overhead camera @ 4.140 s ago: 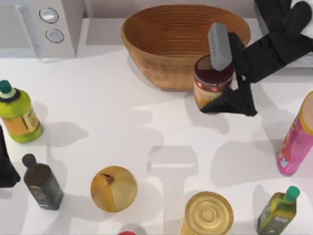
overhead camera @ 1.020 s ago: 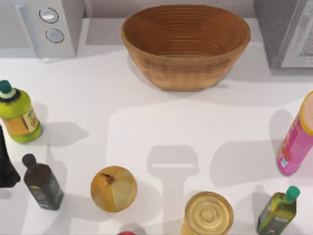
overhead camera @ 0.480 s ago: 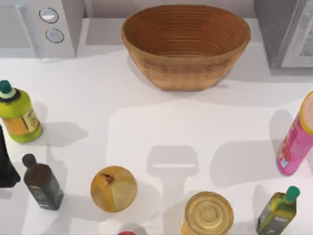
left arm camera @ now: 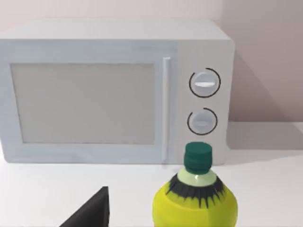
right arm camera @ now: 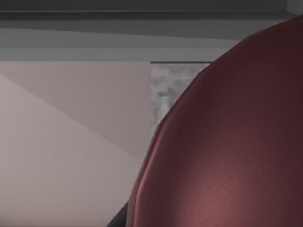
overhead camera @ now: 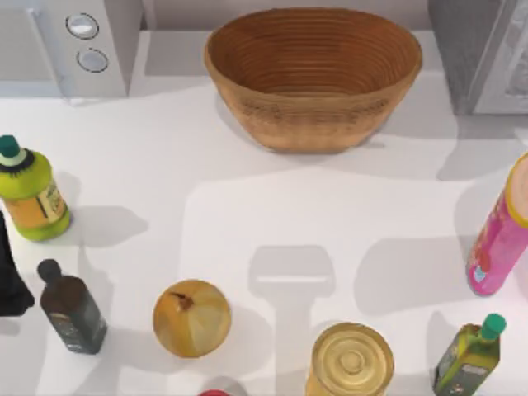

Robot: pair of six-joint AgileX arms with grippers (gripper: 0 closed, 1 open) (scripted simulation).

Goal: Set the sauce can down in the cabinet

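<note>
We count on the table (overhead camera: 247,190) one woven basket (overhead camera: 313,74) at the far edge, one white microwave (overhead camera: 70,45) with two knobs in the far left corner, one grey cabinet (overhead camera: 483,54) in the far right corner, two green-capped bottles, one (overhead camera: 29,194) by the left edge and one (overhead camera: 469,356) near the right corner, one dark bottle (overhead camera: 73,309), one onion (overhead camera: 191,318), one gold-topped can (overhead camera: 352,360) at the near edge and one pink canister (overhead camera: 499,235) at the right edge. The middle of the table lies open between basket and onion. Our left arm (overhead camera: 10,280) sits parked at the left edge, cut off by it; we cannot tell how its fingers stand. A small red thing at the near edge is cut off. In the right wrist view the sauce can (right arm camera: 227,142) looms close, its maroon top before grey and pale cabinet panels; whether it rests inside we cannot tell, nor what our right gripper's fingers do.
</note>
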